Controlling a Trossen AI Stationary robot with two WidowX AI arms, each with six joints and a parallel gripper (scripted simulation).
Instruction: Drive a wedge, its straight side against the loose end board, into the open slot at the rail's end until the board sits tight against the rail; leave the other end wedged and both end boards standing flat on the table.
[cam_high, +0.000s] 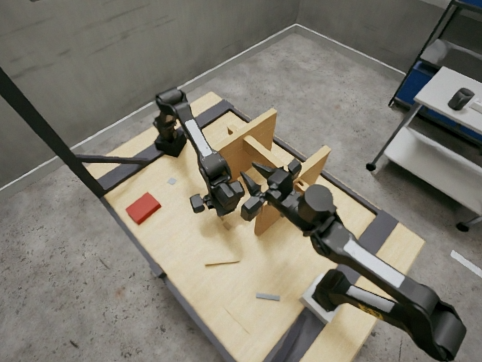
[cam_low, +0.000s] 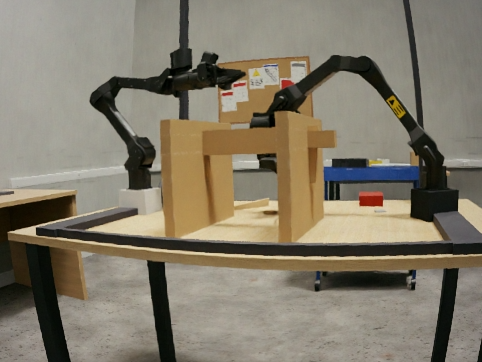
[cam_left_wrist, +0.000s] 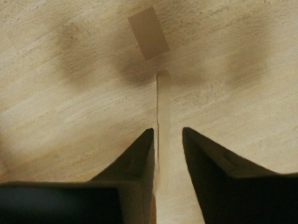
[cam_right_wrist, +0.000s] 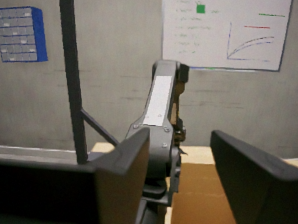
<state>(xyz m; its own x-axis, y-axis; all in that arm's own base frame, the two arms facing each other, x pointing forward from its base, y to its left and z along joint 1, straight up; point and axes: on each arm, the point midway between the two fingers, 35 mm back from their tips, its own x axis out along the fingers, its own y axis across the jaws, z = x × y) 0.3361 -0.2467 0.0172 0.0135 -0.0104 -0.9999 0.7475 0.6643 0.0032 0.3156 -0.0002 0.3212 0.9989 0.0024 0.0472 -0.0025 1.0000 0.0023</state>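
Observation:
Two upright end boards, one on the white-base side (cam_high: 316, 164) (cam_low: 187, 185) and one on the black-base side (cam_high: 268, 125) (cam_low: 297, 200), stand on the table with the rail (cam_high: 262, 152) (cam_low: 240, 142) between them. A wedge (cam_low: 313, 167) appears to hang at the black-base end. A thin wedge-like piece (cam_high: 222, 263) (cam_low: 252, 204) lies on the table. My left gripper (cam_left_wrist: 167, 134) points down beside the boards, slightly open and empty; a pale wooden strip (cam_left_wrist: 163, 105) shows beyond its fingers, its exact pose unclear. My right gripper (cam_high: 248, 169) (cam_low: 243, 74) is open, level, above the rail.
A small brown rectangle (cam_left_wrist: 149, 33) (cam_high: 227, 225) shows below the left gripper. A red block (cam_high: 143, 208) (cam_low: 371, 199) lies near the table's long edge. Grey flat pieces (cam_high: 267, 296) lie on the table. The arms' grippers are close together beside the boards.

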